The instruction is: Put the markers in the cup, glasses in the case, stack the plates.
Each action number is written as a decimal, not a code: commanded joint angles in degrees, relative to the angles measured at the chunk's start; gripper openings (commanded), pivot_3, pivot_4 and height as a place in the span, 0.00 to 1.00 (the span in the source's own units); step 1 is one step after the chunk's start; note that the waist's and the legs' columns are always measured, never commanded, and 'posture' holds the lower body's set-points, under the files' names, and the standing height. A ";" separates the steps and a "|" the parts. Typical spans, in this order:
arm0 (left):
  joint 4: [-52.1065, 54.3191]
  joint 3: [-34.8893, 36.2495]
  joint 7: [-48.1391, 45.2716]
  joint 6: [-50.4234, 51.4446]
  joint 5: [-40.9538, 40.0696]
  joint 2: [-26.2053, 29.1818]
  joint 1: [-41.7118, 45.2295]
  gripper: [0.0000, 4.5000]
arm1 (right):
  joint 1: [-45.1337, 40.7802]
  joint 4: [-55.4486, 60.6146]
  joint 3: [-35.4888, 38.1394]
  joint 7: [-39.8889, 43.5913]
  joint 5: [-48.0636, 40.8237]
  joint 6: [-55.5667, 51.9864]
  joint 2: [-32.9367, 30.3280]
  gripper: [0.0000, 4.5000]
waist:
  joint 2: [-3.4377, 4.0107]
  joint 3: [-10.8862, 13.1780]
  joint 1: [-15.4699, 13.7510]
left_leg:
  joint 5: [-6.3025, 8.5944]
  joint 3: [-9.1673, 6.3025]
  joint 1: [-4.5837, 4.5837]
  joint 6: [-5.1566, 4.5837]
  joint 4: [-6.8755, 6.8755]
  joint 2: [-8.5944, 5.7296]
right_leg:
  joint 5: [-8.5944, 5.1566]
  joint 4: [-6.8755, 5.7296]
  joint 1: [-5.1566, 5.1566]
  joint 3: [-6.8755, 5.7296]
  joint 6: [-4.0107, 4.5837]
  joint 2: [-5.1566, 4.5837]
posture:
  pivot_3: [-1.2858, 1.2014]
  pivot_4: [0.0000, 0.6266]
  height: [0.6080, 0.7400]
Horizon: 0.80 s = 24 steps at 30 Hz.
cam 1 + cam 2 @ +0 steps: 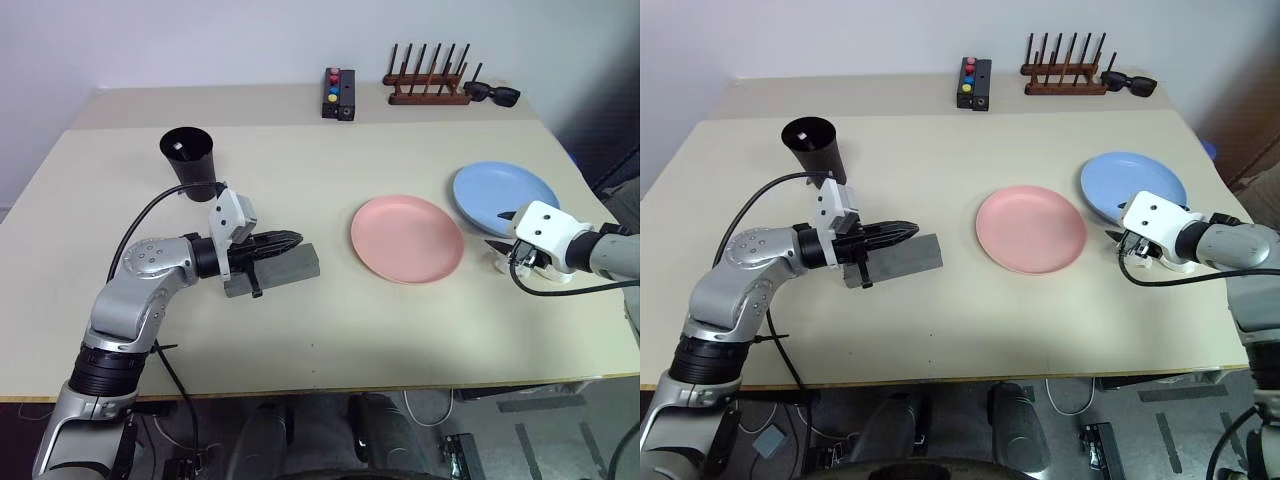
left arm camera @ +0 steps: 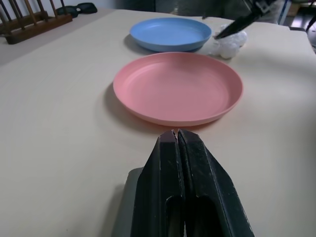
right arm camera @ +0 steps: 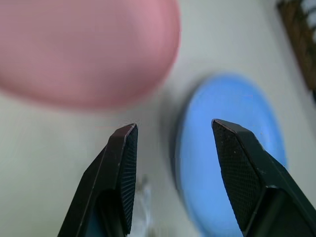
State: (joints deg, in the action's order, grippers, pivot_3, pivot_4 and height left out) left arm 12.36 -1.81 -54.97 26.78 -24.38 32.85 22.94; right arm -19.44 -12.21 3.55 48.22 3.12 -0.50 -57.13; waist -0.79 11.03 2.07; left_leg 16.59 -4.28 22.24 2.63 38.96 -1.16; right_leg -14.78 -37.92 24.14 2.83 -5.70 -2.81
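Nearest the head camera: left gripper [image 1: 285, 241], fingers pressed together with nothing between them, lying just over the grey case [image 1: 283, 270]. Case closed and flat on the table [image 1: 330, 350], probably with the gripper set there to press the lid shut or steady the box. Glasses seen loose on the table, so not inside.

About as near on the other side: right gripper [image 3: 173, 136], fingers part open and empty, hovering by the near edge of the blue plate [image 1: 505, 196]. Seemingly lined up to take that rim. Small crumpled white object [image 2: 228, 43] just below the fingers, nature unclear.

Further in, toward the middle: pink plate [image 1: 407, 238], empty, lying flat just beside the blue plate but not overlapping it. Stacking therefore not yet done, and judged to be the step in hand.

Beyond the left arm: black cup [image 1: 190, 160], upright, something pale showing at its rim, possibly a marker end; too small to be sure. No markers seen lying on the table.

Farthest back, along the far edge: small black box [image 1: 338, 94] with red, yellow and blue buttons, wooden rack [image 1: 428, 82] with dark pegs, and black sunglasses [image 1: 492, 93] just beside it. All but the sunglasses apparently set aside, no part of the job.

No brand, label or legible writing anywhere.
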 commanded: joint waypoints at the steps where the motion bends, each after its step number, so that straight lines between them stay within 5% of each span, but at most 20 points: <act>1: 2.46 -0.76 0.32 0.18 -0.95 -0.65 0.61 0.00 | -5.47 -9.04 -1.42 -3.15 3.03 6.34 0.97 0.53 | 0.00 0.00 0.30 | 0.00 0.03 -0.01 0.00 0.01 0.00 | 0.00 0.00 0.00 0.01 0.00 -0.01 | 0.52 0.24 0.96; 14: 3.37 -1.15 1.14 0.42 -0.92 -1.60 1.05 0.00 | -18.17 -36.61 -9.03 -7.60 9.30 20.26 7.45 0.53 | 0.01 0.00 0.44 | 0.00 0.07 -0.03 0.00 0.02 0.00 | 0.01 -0.01 -0.02 0.03 0.00 0.03 | 0.52 0.24 0.96; 19: 3.83 -0.90 1.74 0.30 -0.87 -1.63 0.41 0.00 | -18.59 -38.11 -8.84 -9.14 9.70 21.40 7.60 0.01 | 0.01 0.00 0.43 | 0.00 0.05 -0.04 0.00 0.01 0.00 | 0.01 -0.02 -0.02 0.03 0.00 0.03 | 0.52 0.24 0.96; 24: 3.94 -0.79 2.28 0.08 -0.71 -1.64 0.05 0.00 | -16.80 -33.81 -7.83 -12.50 10.18 22.91 6.35 0.01 | 0.01 0.00 0.42 | 0.00 0.05 -0.04 0.00 0.01 -0.01 | 0.01 -0.02 -0.02 0.03 0.00 0.03 | 0.52 0.24 0.96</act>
State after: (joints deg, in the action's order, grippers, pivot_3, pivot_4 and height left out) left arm 14.36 -3.65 -52.95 27.71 -24.38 30.95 22.91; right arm -36.24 -49.46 -5.82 37.63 13.06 20.82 -49.00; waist -0.78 11.03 2.49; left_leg 16.59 -4.24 22.21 2.63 38.97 -1.16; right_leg -14.78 -37.94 24.12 2.86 -5.70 -2.78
